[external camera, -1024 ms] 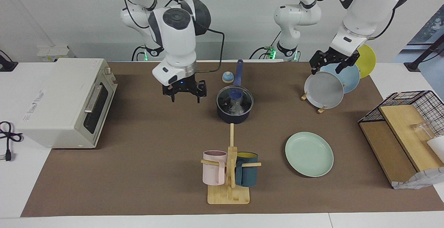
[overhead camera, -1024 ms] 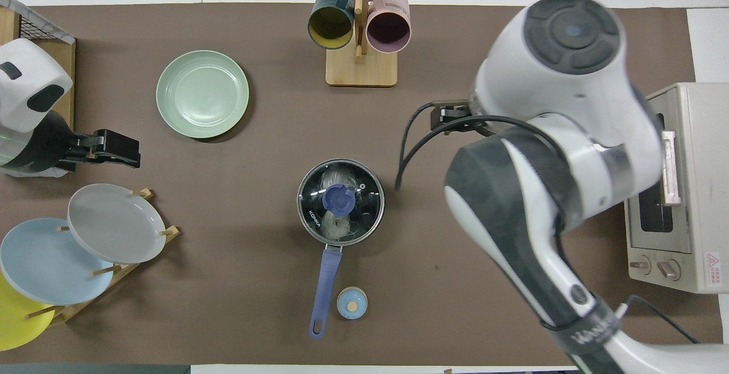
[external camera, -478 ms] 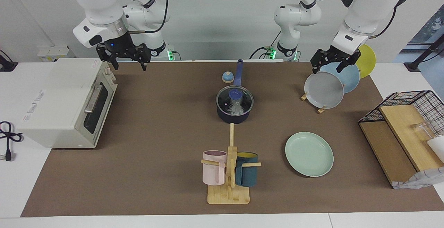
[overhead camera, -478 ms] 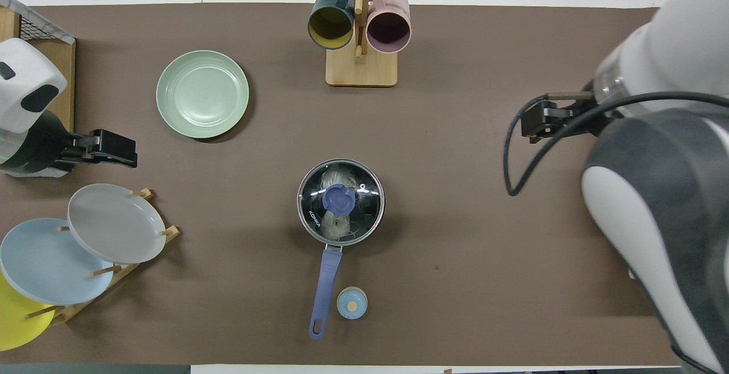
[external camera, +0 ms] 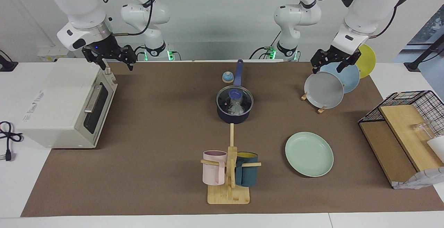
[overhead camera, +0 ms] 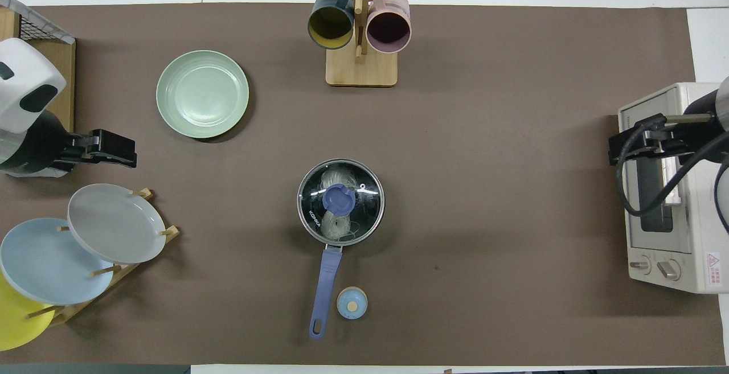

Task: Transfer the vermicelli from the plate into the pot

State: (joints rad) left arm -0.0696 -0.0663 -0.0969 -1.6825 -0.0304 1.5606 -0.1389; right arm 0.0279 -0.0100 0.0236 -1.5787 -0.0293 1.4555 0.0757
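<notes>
The dark pot [external camera: 235, 114] with a long blue handle stands mid-table under a glass lid with a blue knob [overhead camera: 339, 198]. The white vermicelli [overhead camera: 336, 183] lies inside it, seen through the lid. The mint-green plate [external camera: 309, 154] is bare; it lies farther from the robots than the pot, toward the left arm's end, and also shows in the overhead view [overhead camera: 203, 94]. My right gripper [external camera: 117, 66] is open and empty, raised over the toaster oven's corner. My left gripper [external camera: 326, 70] is open and empty above the plate rack, and the left arm waits.
A white toaster oven [external camera: 66, 103] stands at the right arm's end. A rack [overhead camera: 91, 237] holds grey, blue and yellow plates. A wooden mug tree [external camera: 229, 172] carries a pink and a teal mug. A small blue knob [overhead camera: 352, 303] lies beside the pot's handle. A wire basket [external camera: 409, 110] stands at the left arm's end.
My right gripper has risen from beside the pot and swung to the toaster oven at the right arm's end. The left gripper has barely moved. Pot, lid and plate have stayed put.
</notes>
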